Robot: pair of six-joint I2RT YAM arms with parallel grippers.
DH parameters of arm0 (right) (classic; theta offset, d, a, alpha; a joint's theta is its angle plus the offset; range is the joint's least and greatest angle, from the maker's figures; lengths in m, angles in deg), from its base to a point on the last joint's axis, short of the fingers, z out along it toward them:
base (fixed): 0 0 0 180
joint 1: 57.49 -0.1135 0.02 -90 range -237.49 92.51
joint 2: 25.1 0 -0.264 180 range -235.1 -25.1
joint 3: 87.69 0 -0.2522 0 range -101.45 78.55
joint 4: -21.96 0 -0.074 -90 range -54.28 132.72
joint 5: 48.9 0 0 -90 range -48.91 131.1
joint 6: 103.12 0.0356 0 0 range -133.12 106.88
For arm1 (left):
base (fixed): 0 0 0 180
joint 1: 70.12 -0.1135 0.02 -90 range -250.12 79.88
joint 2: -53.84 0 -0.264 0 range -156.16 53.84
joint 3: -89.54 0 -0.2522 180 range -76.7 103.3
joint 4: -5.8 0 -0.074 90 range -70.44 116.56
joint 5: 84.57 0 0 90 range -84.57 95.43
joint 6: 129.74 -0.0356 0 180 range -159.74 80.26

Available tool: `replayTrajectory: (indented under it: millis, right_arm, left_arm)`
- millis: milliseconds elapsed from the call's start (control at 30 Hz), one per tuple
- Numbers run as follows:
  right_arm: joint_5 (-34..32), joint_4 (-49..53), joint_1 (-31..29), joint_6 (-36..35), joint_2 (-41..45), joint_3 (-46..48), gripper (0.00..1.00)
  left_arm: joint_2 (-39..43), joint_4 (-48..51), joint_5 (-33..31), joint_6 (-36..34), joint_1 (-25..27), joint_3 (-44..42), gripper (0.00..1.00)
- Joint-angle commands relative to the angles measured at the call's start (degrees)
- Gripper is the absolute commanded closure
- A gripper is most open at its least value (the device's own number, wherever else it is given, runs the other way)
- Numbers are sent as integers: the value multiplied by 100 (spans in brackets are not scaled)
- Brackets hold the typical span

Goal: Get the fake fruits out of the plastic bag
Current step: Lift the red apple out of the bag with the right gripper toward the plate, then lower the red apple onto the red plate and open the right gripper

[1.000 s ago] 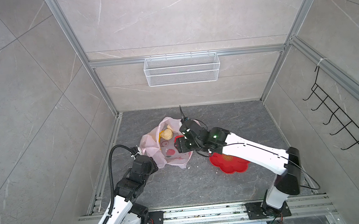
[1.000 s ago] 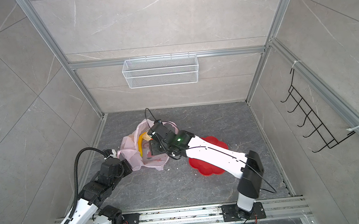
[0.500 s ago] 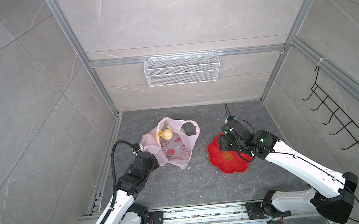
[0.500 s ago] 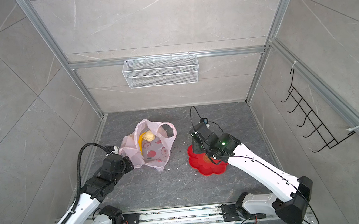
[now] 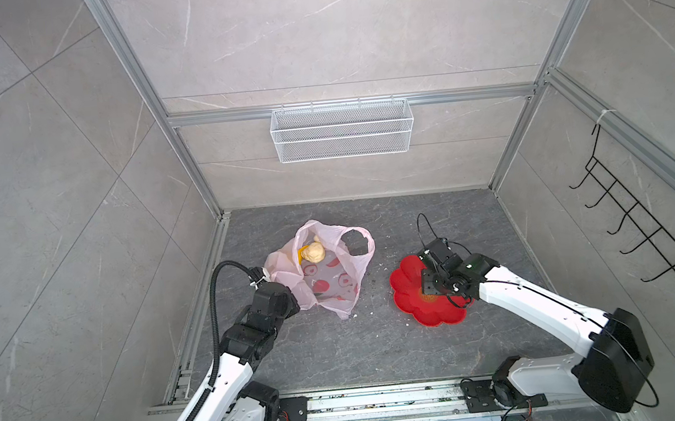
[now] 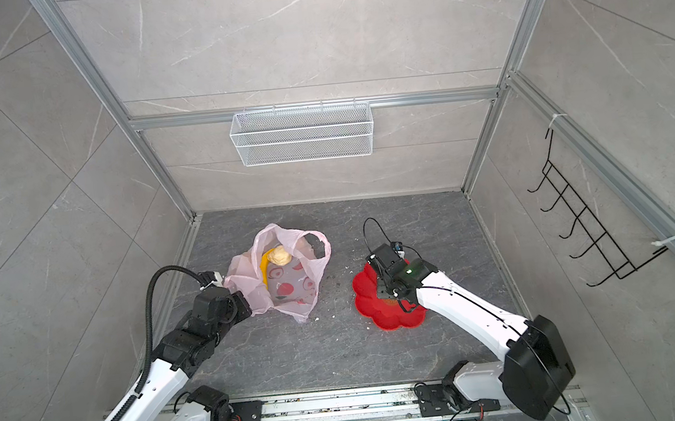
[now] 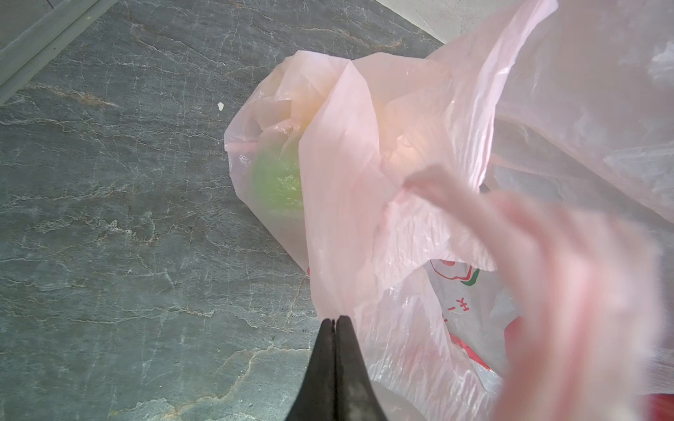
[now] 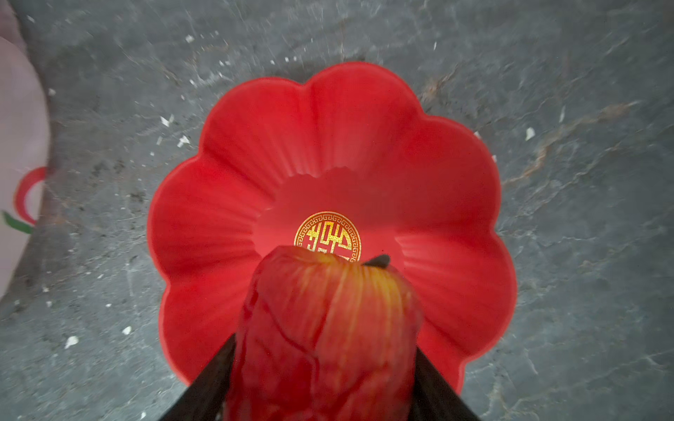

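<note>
Fake fruits (image 5: 313, 252) mostly lie inside the thin translucent pale-pink plastic bag (image 5: 335, 280) on the dark stone floor (image 5: 340, 353): a beige lumpy piece (image 6: 279, 255) and long yellow banana (image 6: 264, 268) show at its mouth, a green ball (image 7: 277, 182) through the film. The left gripper (image 7: 333, 322), jaws pressed together on a fold of the bag's rim, seems meant to hold the mouth open and the bag anchored. The right gripper (image 8: 324, 379) is clamped on a red, yellow-streaked fruit (image 8: 328, 310) above the red flower-shaped plastic dish (image 8: 226, 153) — likely the drop spot, close beside the bag. Its middle is bare; open floor lies all round.
</note>
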Motion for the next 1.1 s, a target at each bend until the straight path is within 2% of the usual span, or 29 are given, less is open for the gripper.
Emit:
replayTrajectory:
  millis: [0,500,767,1067]
  right_arm:
    - [200,-475,85,-31,-323,143,64]
    - [451,-1054,278,-60,-1235,386,60]
    - [548,-1156,289,-18,-1536,379,47]
    - [479,-1044,289,-51,-1475,292,31]
  left_arm:
    - [52,-60,-200,-120,17,243,100]
    - [224,91,-246,-60,23,185,100]
    - [298,189,-261,-63,22,156,100]
    - [321,200,-271,-57,24,133,100]
